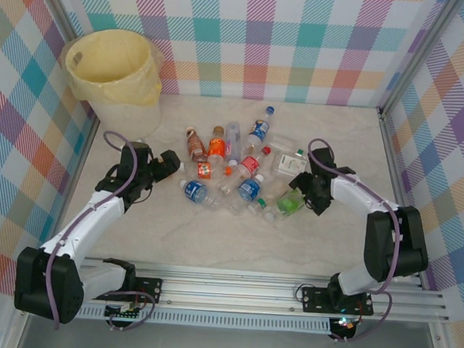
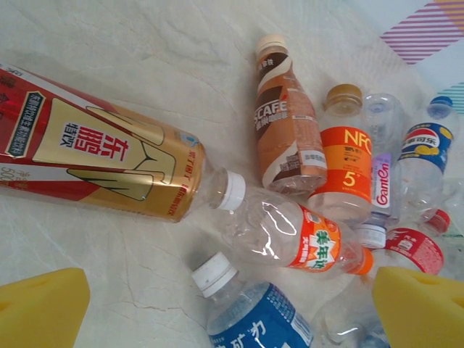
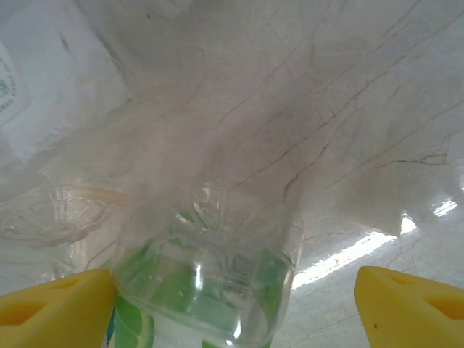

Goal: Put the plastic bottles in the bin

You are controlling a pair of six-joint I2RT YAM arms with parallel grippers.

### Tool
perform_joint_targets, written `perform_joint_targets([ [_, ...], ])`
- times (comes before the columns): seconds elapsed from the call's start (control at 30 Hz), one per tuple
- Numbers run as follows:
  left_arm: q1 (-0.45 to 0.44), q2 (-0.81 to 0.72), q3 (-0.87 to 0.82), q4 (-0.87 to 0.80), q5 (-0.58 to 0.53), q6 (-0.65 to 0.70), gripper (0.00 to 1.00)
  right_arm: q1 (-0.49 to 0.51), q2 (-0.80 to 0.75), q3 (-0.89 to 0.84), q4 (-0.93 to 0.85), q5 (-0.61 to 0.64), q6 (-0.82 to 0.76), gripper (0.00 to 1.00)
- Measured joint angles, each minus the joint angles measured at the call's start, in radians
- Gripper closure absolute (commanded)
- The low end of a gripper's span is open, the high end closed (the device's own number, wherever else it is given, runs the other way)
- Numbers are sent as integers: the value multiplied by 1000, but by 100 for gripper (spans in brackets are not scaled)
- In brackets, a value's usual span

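The plastic bottles lie in a loose heap mid-table. The bin, white with a pale yellow liner, stands at the far left corner. My left gripper hovers open at the heap's left edge. In the left wrist view a blue-labelled bottle lies between its wide-apart yellow pads, and a red and gold bottle lies beyond. My right gripper sits at the heap's right edge, around a green-labelled bottle. Its left pad touches the bottle. The right pad stands clear of it.
Checked walls enclose the table on three sides. A brown coffee bottle, an orange-labelled bottle and a clear bottle with an orange label crowd the space ahead of the left gripper. Bare tabletop lies between the heap and the arm bases.
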Motion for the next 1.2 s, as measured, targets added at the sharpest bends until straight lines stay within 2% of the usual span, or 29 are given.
perform_joint_targets([
  [0.1,-10,0,12,-6,2,-4,0,0,32,1,10,-8,3,12],
  [0.2,-15,0,18,-14,4,-8,0,0,75,0,17,-18,13,16],
  [0.43,-34,16,32,-14,38,-2,0,0,75,-36,64,-14,62,35],
  [0.53,-61,21,35,-3,80,21,0,0,17,-63,68,16,64,42],
  [0.73,-159,71,98,47,193,95,0,6,-219,-98,131,47,21,49],
  [0.9,-270,175,172,130,323,174,0,33,-278,-79,262,-20,-58,50],
  [1.03,-332,254,207,200,458,226,0,60,-223,12,329,-105,-88,49],
  [1.2,-397,344,310,193,517,327,0,112,-151,147,341,-164,-106,48],
])
